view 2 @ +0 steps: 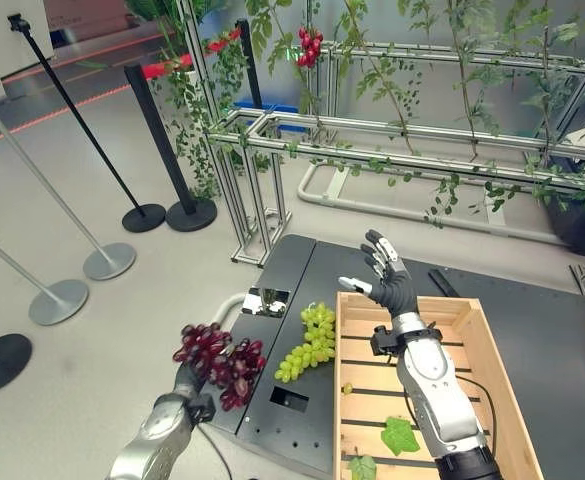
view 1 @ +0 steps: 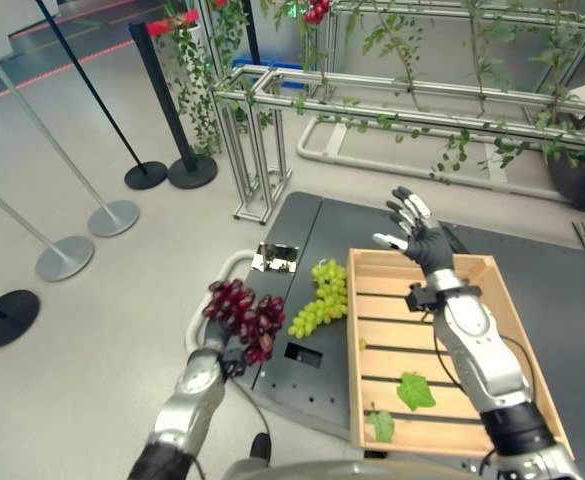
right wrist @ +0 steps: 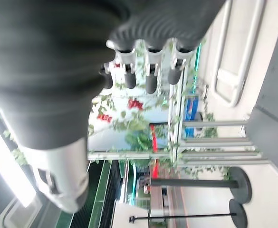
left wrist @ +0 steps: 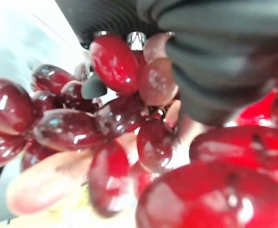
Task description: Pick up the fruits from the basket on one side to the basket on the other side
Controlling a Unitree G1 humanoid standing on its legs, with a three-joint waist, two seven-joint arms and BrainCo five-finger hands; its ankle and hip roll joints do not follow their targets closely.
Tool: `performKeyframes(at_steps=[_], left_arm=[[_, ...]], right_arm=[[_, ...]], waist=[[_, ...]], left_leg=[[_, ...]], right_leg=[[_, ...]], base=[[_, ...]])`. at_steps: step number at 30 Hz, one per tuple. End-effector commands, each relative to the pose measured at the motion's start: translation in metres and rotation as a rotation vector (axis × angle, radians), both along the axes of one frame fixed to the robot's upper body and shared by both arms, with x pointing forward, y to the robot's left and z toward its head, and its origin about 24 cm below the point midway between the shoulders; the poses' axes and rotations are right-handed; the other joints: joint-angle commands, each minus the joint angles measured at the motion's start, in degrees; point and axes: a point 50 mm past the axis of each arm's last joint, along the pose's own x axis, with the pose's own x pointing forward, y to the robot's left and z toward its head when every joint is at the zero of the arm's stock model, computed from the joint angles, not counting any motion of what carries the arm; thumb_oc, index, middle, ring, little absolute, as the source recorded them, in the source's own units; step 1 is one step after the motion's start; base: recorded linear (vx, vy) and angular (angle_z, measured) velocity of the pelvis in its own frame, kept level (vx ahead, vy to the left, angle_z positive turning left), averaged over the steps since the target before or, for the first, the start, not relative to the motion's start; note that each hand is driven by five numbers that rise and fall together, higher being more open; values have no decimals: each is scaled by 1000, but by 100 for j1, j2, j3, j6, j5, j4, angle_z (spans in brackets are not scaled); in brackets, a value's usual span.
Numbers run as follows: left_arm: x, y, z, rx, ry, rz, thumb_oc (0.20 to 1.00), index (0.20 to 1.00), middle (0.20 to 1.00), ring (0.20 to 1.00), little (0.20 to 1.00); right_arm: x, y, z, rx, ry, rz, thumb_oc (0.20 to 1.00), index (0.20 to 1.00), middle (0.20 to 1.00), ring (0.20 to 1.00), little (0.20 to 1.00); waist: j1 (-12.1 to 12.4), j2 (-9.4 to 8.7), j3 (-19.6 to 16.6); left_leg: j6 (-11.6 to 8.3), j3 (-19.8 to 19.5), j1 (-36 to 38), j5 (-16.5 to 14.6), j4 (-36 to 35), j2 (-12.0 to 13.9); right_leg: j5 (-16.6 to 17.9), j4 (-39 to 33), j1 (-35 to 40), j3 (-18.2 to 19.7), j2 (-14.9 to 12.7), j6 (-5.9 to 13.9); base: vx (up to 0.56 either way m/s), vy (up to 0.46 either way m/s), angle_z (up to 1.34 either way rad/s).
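Nearest, at the left edge of the dark platform [view 1: 532, 300], left hand [view 1: 224, 352] raised off the floor side, fingers closed around a bunch of red grapes [view 1: 244, 314]; up close in the left wrist view, glossy red fruit pressed right against the dark ribbed cover. Bunch held in the air just beyond the platform's left edge, apart from the wooden crate.

On the platform, a wooden slatted crate [view 1: 492, 300] toward the near right, long side running away from the robot. Inside, on the slats near the crate's near end, two green leaves [view 1: 415, 390], one beside the near left corner.

Just outside the crate's left wall, a bunch of green grapes [view 1: 321, 298] lying on the platform, touching or nearly touching the wall; cannot tell which. Past it, toward the far left corner of the platform, a small shiny metal plate [view 1: 275, 258].

Over the crate's far left corner, right hand [view 1: 419, 235] lifted, fingers spread straight and holding nothing.

Beyond the platform, a metal frame with hanging vines [view 1: 412, 110]; on the floor to the left, barrier posts [view 1: 67, 255] on round bases.
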Motion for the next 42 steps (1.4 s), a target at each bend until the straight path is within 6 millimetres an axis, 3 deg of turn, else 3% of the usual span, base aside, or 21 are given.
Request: performKeyframes(at_steps=[1,2,4,5,8,12,17,19,20,21,23,24,25,30,34,35,36,37,40,41,42], left_arm=[[29,3,56,-53,-301,-7,200,200,200,200,200],[28,5,57,-53,-312,-6,200,200,200,200,200],[21,9,56,-62,-315,9,200,200,200,200,200],[18,10,58,-72,-327,4,200,200,200,200,200],[14,10,57,-76,-323,-3,200,200,200,200,200],[10,14,54,-80,-314,18,200,200,200,200,200],[11,17,56,-67,-319,35,200,200,200,200,200],[11,21,57,-51,-323,43,200,200,200,200,200],[12,21,58,-37,-324,42,200,200,200,200,200],[10,25,58,-15,-319,49,200,200,200,200,200],[8,29,58,-2,-318,57,200,200,200,200,200],[7,38,61,50,-321,58,200,200,200,200,200],[7,38,61,51,-321,57,200,200,200,200,200],[14,50,81,183,-386,48,200,200,200,200,200],[18,52,91,219,-429,55,200,200,200,200,200],[19,51,92,219,-435,55,200,200,200,200,200],[20,48,90,223,-425,39,200,200,200,200,200],[20,48,90,223,-425,38,200,200,200,200,200],[19,42,89,208,-419,-2,200,200,200,200,200],[19,42,89,208,-418,-2,200,200,200,200,200],[20,41,88,203,-414,-3,200,200,200,200,200]], right_arm=[[-8,-10,46,4,-250,-41,1000,1000,1000,1000,1000],[-8,-12,46,-5,-250,-57,1000,1000,1000,1000,1000],[-9,-13,43,-17,-241,-65,1000,1000,1000,1000,1000],[-13,-16,37,-16,-221,-76,1000,1000,1000,1000,1000],[-15,-19,32,-18,-202,-90,1000,1000,1000,1000,1000],[-20,-25,28,-14,-187,-112,1000,1000,1000,1000,1000],[-22,-32,27,5,-187,-160,1000,1000,1000,1000,1000],[-22,-35,25,6,-177,-175,1000,1000,1000,1000,1000],[-23,-36,26,19,-185,-185,1000,1000,1000,1000,1000],[-24,-37,22,34,-170,-193,1000,1000,1000,1000,1000],[-25,-39,21,46,-166,-203,1000,1000,1000,1000,1000],[-28,-40,16,78,-154,-226,1000,1000,1000,1000,1000],[-28,-40,16,79,-154,-226,1000,1000,1000,1000,1000],[-22,-30,15,170,-166,-224,1000,1000,1000,1000,1000],[-18,-23,15,198,-169,-212,1000,1000,1000,1000,1000],[-17,-22,14,205,-165,-210,1000,1000,1000,1000,1000],[-20,-22,10,205,-147,-202,1000,1000,1000,1000,1000],[-21,-22,9,205,-147,-203,1000,1000,1000,1000,1000],[-23,-27,2,215,-113,-203,1000,1000,1000,1000,1000],[-23,-27,2,215,-112,-203,1000,1000,1000,1000,1000],[-23,-26,2,221,-114,-199,1000,1000,1000,1000,1000]], waist=[[-48,-167,-46],[-80,-201,-50],[-67,-229,-91],[-103,-274,-135],[-185,-264,-182],[-373,-108,-266],[-486,-56,-326],[-481,-70,-329],[-460,-107,-288],[-400,-184,-250],[-369,-251,-228],[-278,-425,-176],[-282,-433,-175],[-109,-907,61],[-37,-1058,214],[-16,-1005,253],[-9,-982,187],[-9,-992,175],[-35,-1003,-169],[-38,-1003,-190],[-68,-1027,-229]], left_leg=[[-18,336,-689,198,355,464],[26,624,-695,81,543,518],[8,657,-536,-142,647,508],[42,761,-344,-457,891,509],[62,875,-154,-697,1076,612],[-15,1125,474,-804,1308,841],[-57,1271,654,-872,1194,971],[-80,1314,736,-1079,1182,954],[-22,1299,653,-1226,1242,928],[19,1314,650,-1589,1290,887],[41,1300,609,-1763,1409,854],[56,1227,535,-1963,1476,795],[61,1220,528,-1969,1491,789],[271,920,139,-2045,1354,389],[528,780,-197,-1941,1423,-75],[594,725,-241,-1910,1448,-133],[750,630,-378,-1648,1302,-360],[745,629,-379,-1619,1274,-370],[827,410,-333,-1094,482,-394],[825,409,-331,-1079,450,-390],[874,325,-304,-1049,409,-427]], right_leg=[[-1148,605,-81,-243,110,-324],[-1110,633,-188,-333,57,-325],[-1034,634,-325,-379,10,-302],[-971,674,-464,-507,-95,-310],[-1018,793,-588,-719,-162,-304],[-940,1094,-948,-1303,-361,-285],[-784,1400,-1297,-1756,-678,-242],[-678,1479,-1400,-1889,-810,-189],[-593,1494,-1411,-1934,-893,-138],[-468,1488,-1410,-1939,-986,-88],[-373,1423,-1395,-1930,-1026,-28],[-174,1281,-1357,-1934,-1112,99],[-165,1269,-1348,-1940,-1117,105],[724,561,-1458,-1505,-1200,524],[839,610,-1531,-1273,-1338,524],[702,858,-1507,-1140,-1190,501],[222,1291,-1334,-783,-767,344],[191,1348,-1374,-776,-782,333],[-484,1530,-1170,-497,149,72],[-488,1534,-1185,-497,151,69],[-623,1652,-1196,-219,448,31]], base=[[-242,-51,49],[-239,-36,90],[-178,-32,73],[-156,-14,11],[-133,23,37],[-191,131,41],[-153,185,71],[-142,253,92],[-135,305,53],[-105,262,40],[-92,248,60],[-109,259,50],[-155,265,58],[-178,294,61],[-159,397,24],[-205,434,40],[-193,424,45],[-129,403,67],[-17,242,63],[-8,168,22],[30,109,18]])
